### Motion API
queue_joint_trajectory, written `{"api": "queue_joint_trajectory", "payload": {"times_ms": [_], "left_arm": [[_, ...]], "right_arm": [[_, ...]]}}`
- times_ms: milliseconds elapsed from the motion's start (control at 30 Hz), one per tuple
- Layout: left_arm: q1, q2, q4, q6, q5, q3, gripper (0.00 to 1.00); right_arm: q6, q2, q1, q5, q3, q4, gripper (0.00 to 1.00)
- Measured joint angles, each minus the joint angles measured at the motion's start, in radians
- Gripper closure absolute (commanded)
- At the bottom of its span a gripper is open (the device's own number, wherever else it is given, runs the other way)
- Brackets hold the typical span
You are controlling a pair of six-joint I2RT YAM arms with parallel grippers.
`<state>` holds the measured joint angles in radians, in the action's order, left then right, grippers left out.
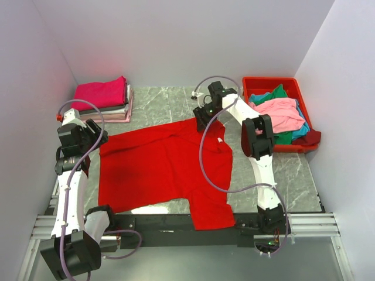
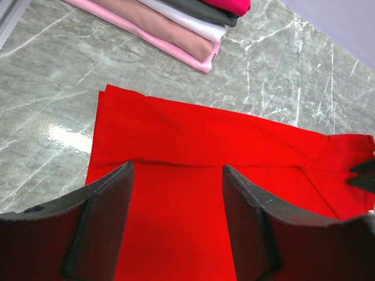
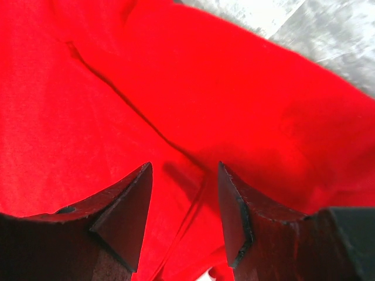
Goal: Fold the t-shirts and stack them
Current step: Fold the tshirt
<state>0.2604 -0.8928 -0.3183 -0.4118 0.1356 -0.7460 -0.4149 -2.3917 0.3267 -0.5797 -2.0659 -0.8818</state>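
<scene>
A large bright red t-shirt [image 1: 164, 167] lies spread on the marble table. My left gripper [image 1: 95, 139] is over its left edge, open and empty; in the left wrist view [image 2: 176, 175] the red cloth [image 2: 234, 146] shows between the spread jaws. My right gripper [image 1: 205, 120] is over the shirt's far edge near the collar, open; in the right wrist view [image 3: 184, 172] a seam of the red cloth [image 3: 234, 88] runs between the jaws. A stack of folded shirts [image 1: 104, 96], magenta on top, lies at the far left and shows in the left wrist view [image 2: 176, 29].
A red plastic bin [image 1: 269, 82] at the far right holds loose pink [image 1: 281, 111], green and teal shirts. White walls close in on the left, back and right. The table's near edge is a black rail [image 1: 170, 222].
</scene>
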Motion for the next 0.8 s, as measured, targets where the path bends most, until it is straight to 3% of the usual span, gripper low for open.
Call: {"api": "queue_joint_trajectory", "payload": {"times_ms": [167,267,433,700,800], "left_arm": [[0.000,0.000,0.000,0.000,0.000,0.000,0.33],[0.000,0.000,0.000,0.000,0.000,0.000,0.33],[-0.002,0.000,0.000,0.000,0.000,0.000,0.33],[-0.002,0.000,0.000,0.000,0.000,0.000,0.33],[-0.002,0.000,0.000,0.000,0.000,0.000,0.33]], "right_arm": [[-0.004,-0.019,0.006,0.021,-0.015,-0.026,0.50],[-0.013,-0.019,0.009,0.023,-0.015,-0.030,0.62],[-0.028,-0.014,0.011,0.022,0.000,-0.029,0.93],[-0.037,0.119,0.037,0.004,0.146,-0.031,0.93],[-0.040,0.197,0.090,-0.004,0.206,-0.037,0.79]]}}
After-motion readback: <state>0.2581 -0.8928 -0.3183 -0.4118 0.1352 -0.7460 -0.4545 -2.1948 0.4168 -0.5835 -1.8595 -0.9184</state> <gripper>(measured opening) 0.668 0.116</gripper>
